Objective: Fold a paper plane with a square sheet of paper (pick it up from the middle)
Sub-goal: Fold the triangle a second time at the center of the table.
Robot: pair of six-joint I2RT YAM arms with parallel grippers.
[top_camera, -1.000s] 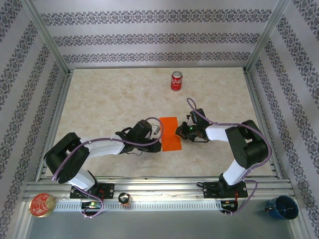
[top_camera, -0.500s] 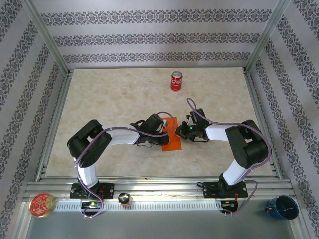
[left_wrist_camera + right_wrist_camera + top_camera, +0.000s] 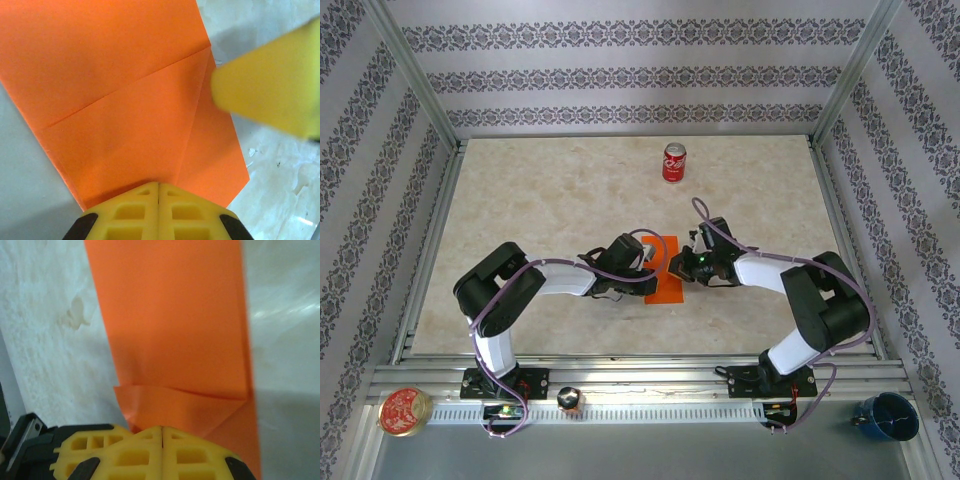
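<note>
Two arms are reaching into the middle of the table (image 3: 520, 200) in the top view. The orange paper (image 3: 667, 287) is lying flat between them, already folded into a narrow strip. From the left, the left tool (image 3: 652, 262) is sitting on the strip's lower left part. The right tool (image 3: 677, 268) is touching its right edge, so the two are almost nose to nose. A red soda can (image 3: 674, 161) is standing upright further back, well apart from the paper.

Over on the left wrist cam, the left tool (image 3: 158, 189) is showing both yellow fingers squeezed fully together, seam to seam, right at the near edge of the orange paper (image 3: 125, 100). The sheet is running under the tips, and I honestly can't tell if any of it is nipped between them or if they're just pressing on top. A slanted crease is crossing the sheet, and a triangular corner fold is lying on the right. A blurry yellow wedge (image 3: 272, 85) is poking in from the right, just beside that fold.

Right wrist cam is much the same. The right tool (image 3: 161, 432) is also closed all the way, with no gap between the fingers. Its tips are sitting at a small folded flap on the near end of the orange paper (image 3: 175, 325), and I can't tell whether they're pinching it. The strip is stretching away across the marbled table.
</note>
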